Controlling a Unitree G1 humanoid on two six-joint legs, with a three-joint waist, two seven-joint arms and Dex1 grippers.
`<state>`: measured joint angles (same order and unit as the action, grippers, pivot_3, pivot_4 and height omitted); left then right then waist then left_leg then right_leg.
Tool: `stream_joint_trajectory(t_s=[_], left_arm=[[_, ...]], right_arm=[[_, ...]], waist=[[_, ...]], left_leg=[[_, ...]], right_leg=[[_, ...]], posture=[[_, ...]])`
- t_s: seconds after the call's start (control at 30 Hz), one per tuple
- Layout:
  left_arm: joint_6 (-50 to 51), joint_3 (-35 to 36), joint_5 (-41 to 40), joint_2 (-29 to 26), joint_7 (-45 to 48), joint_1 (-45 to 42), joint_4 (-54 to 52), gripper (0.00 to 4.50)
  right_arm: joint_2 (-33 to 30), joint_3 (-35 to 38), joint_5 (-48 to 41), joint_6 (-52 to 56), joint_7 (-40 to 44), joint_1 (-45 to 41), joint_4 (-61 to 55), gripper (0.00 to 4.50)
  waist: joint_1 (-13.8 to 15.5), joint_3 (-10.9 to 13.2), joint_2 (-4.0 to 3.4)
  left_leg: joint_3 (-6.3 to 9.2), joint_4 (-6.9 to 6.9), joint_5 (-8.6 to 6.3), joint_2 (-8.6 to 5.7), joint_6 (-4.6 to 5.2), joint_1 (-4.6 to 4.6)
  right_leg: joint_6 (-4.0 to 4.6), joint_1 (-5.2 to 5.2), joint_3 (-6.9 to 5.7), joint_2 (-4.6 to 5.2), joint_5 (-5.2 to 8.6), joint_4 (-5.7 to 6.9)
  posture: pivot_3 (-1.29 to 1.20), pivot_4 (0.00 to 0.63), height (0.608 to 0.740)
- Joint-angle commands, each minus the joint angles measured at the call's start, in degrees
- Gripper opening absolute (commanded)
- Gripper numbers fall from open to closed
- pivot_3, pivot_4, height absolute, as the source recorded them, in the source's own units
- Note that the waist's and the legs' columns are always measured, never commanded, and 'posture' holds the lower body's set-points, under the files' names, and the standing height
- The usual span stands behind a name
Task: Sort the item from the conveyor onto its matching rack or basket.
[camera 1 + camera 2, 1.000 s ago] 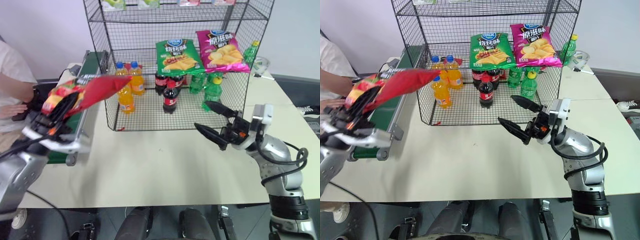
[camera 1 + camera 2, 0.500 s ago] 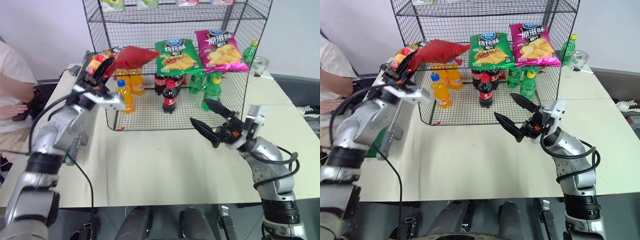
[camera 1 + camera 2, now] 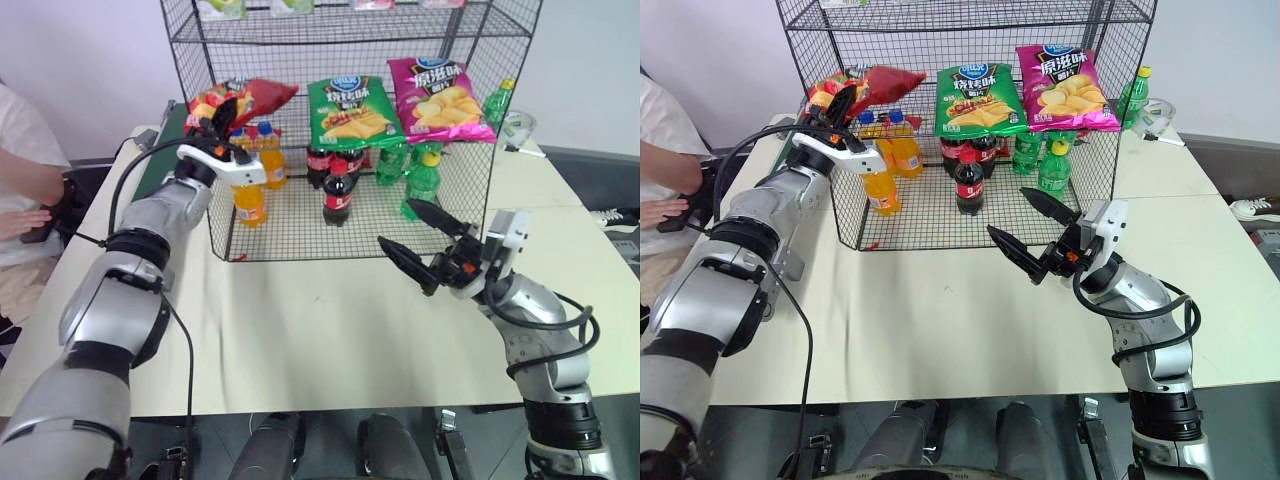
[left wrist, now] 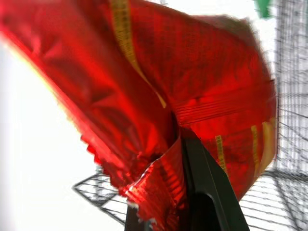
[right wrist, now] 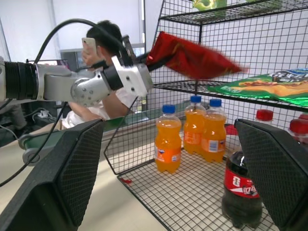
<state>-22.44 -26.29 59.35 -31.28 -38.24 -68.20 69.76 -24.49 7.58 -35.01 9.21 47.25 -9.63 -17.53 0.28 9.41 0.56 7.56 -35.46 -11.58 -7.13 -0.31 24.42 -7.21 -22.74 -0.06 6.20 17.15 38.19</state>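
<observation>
The item, a red chip bag point(image 3: 250, 97), hangs in the air over the left end of the rack's point(image 3: 470, 150) middle tier, left of a green chip bag point(image 3: 350, 108). My left gripper point(image 3: 222, 110) is shut on its near edge; in the left wrist view the red foil point(image 4: 192, 96) wraps around one black finger point(image 4: 207, 192). The right wrist view shows the bag point(image 5: 192, 60) slightly above that tier. My right gripper point(image 3: 420, 240) hovers open over the table in front of the rack, holding nothing. A strip of the green conveyor point(image 5: 137, 119) runs behind the rack's left side.
A magenta chip bag point(image 3: 440, 100) lies to the right of the green one. Orange bottles point(image 3: 250, 195), cola bottles point(image 3: 337, 190) and green bottles point(image 3: 425, 180) stand on the bottom tier. A person point(image 3: 25, 170) sits at the far left. The cream table point(image 3: 320, 340) spreads in front.
My left arm has swung forward and to the right from above the conveyor, carrying the red bag over to the rack's middle tier. The right gripper has stayed in place, open.
</observation>
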Motion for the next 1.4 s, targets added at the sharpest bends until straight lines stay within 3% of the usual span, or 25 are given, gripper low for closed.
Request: stream_joint_trajectory(t_s=[0.03,0.07,0.17,0.37,0.57,0.87,1.0,1.2,1.4], left_arm=[[0.9,-1.1,-1.3,-0.2,-0.9,-2.9,2.5,0.12],[-0.7,-0.4,-3.0,-0.1,0.0,-2.5,2.8,0.12],[-3.8,0.5,-6.2,0.2,2.2,-1.4,2.8,0.85],[-5.3,0.2,-9.0,-0.9,3.8,0.4,-0.2,3.56],[-8.0,2.8,-13.5,-3.8,8.3,5.8,-10.6,3.56],[-1.5,11.2,-18.2,-9.2,19.3,24.0,-44.2,3.56],[0.1,18.7,-25.4,-11.7,26.0,36.6,-60.4,3.56],[-1.1,27.2,-54.8,-11.6,44.7,52.6,-73.5,3.56],[9.0,37.4,-81.9,-13.0,62.7,60.1,-78.0,3.56]], right_arm=[[-0.8,1.3,-0.6,-0.4,-0.5,1.1,-3.8,4.50],[-1.0,1.3,-0.6,-0.3,-0.7,1.3,-4.1,4.50],[-1.7,1.5,-0.8,0.1,-0.8,1.5,-4.5,4.50],[-2.8,1.2,-1.6,1.1,0.0,0.7,-4.0,4.50],[-3.1,1.4,-1.8,1.6,0.8,0.0,-3.1,4.50],[-3.5,1.6,-2.0,2.0,1.7,0.0,-2.7,4.50],[-4.2,2.4,-2.0,1.9,2.2,0.7,-2.6,4.50],[-5.0,3.5,-2.3,1.9,3.1,1.8,-2.6,4.50],[-7.5,5.3,-2.5,1.7,5.2,1.3,-0.5,4.50]], waist=[[-0.1,0.0,0.01],[-0.1,0.0,0.01],[-0.1,0.0,0.02],[0.0,0.0,0.03],[-0.1,0.0,0.02],[-0.1,0.0,0.00],[-0.5,0.0,-0.06],[-0.9,-0.1,-0.12],[-0.8,-0.1,-0.12]], left_leg=[[-0.01,-0.02,0.00,0.00,0.00,0.00],[-0.01,-0.04,0.00,0.00,0.00,0.00],[0.00,-0.07,0.00,0.00,0.00,0.00],[0.00,-0.13,-0.01,0.01,0.00,0.01],[0.00,-0.23,-0.02,0.00,0.02,0.01],[0.01,-0.23,-0.02,0.02,0.02,0.02],[0.01,-0.22,-0.02,0.03,0.03,0.01],[0.03,-0.19,-0.03,0.05,0.02,-0.03],[0.07,-0.23,-0.06,0.05,0.06,-0.05]], right_leg=[[0.00,0.00,0.01,0.00,0.00,0.00],[0.00,0.01,0.01,0.00,0.00,0.00],[0.00,0.01,0.01,0.00,0.00,0.01],[0.00,0.04,0.01,0.01,0.00,0.02],[0.00,0.07,0.02,0.01,0.00,0.06],[0.02,0.04,0.06,0.03,-0.01,0.07],[0.02,0.04,0.08,0.04,-0.01,0.06],[0.05,0.09,0.14,0.22,0.00,0.01],[0.07,0.18,0.08,0.25,0.00,-0.04]], posture=[[0.00,0.150,0.740],[0.00,0.150,0.740],[0.00,0.150,0.740],[0.00,0.150,0.740],[0.00,0.150,0.740],[0.00,0.150,0.740],[0.00,0.150,0.740],[0.00,0.150,0.740],[0.00,0.150,0.740]])
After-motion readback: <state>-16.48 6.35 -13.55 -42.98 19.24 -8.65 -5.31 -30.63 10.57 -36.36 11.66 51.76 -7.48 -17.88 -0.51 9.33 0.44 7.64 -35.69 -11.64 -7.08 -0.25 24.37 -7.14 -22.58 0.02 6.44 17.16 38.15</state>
